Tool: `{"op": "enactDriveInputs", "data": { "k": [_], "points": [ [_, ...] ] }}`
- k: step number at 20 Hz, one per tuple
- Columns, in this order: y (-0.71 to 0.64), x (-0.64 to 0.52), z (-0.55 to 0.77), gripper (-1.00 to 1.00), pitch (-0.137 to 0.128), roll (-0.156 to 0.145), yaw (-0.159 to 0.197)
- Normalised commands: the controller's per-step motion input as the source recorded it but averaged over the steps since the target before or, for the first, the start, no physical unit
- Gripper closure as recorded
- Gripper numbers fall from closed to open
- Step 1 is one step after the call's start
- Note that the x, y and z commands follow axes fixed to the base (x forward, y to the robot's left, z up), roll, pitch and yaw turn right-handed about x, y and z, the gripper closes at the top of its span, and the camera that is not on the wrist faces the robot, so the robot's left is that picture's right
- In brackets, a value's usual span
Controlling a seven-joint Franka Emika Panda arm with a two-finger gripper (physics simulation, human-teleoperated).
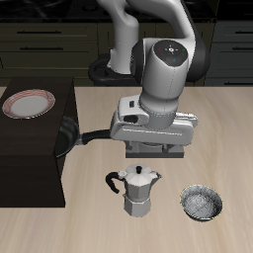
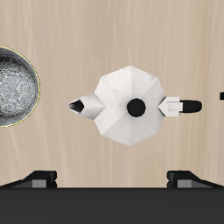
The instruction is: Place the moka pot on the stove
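Observation:
The moka pot point(image 1: 138, 191) stands upright on the wooden table near the front edge, silver and faceted, with its spout pointing away from the dark slab. In the wrist view I see the moka pot point(image 2: 131, 105) from above, with its black lid knob, pointed spout and dark handle. My gripper point(image 1: 154, 148) hangs above the table just behind the pot, not touching it. In the wrist view the gripper point(image 2: 112, 178) is open wide and empty, with both fingertips point(image 2: 39, 179) showing. No grey burner plate with red coils shows in either view.
A small round metal bowl point(image 1: 202, 204) sits beside the pot, and also shows in the wrist view point(image 2: 13, 87). A black frying pan point(image 1: 69, 135) lies by a dark slab point(image 1: 30, 158), which carries a red-rimmed plate point(image 1: 28, 103).

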Motion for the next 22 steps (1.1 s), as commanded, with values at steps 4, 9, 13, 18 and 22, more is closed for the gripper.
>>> {"op": "enactDriveInputs", "data": {
  "k": [4, 9, 13, 18, 22],
  "points": [
    [-0.16, 0.09, -0.02, -1.0, -0.012, -0.022, -0.012],
    [-0.14, 0.08, -0.05, -1.0, 0.006, -0.003, -0.018],
    [-0.03, 0.0, -0.05, -1.0, 0.0, 0.02, 0.002],
    [0.02, 0.0, -0.07, -1.0, -0.004, 0.02, 0.016],
    [-0.03, 0.06, -0.08, -1.0, -0.002, 0.018, 0.016]
  ]
}}
